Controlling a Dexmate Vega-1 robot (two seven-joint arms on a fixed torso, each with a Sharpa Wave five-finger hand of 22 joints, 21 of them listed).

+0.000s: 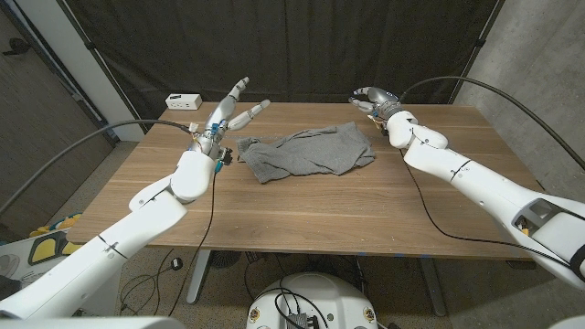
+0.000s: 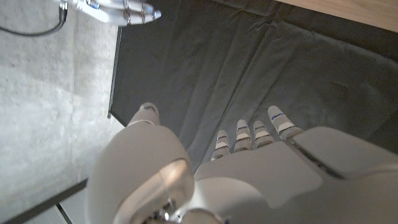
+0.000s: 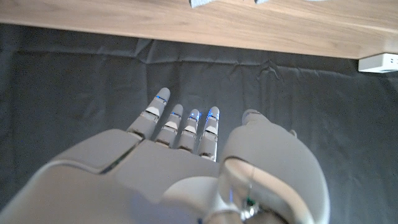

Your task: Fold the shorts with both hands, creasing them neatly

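Note:
Grey shorts point(image 1: 309, 151) lie loosely crumpled on the wooden table point(image 1: 311, 215), toward its far middle. My left hand point(image 1: 227, 111) is raised to the left of the shorts, fingers spread and pointing away toward the black curtain, holding nothing. My right hand point(image 1: 373, 99) hovers beyond the shorts' right end near the table's far edge, fingers curved with nothing in them. In the left wrist view my left hand point(image 2: 249, 168) faces the curtain. In the right wrist view my right hand point(image 3: 186, 155) stretches its fingers toward the curtain, with a scrap of the grey shorts point(image 3: 202, 3) at the table's edge.
A small white box point(image 1: 184, 100) sits at the table's far left corner, also seen as white box point(image 3: 380, 62). A black curtain point(image 1: 302, 46) hangs behind the table. Cables run from both arms across the table sides.

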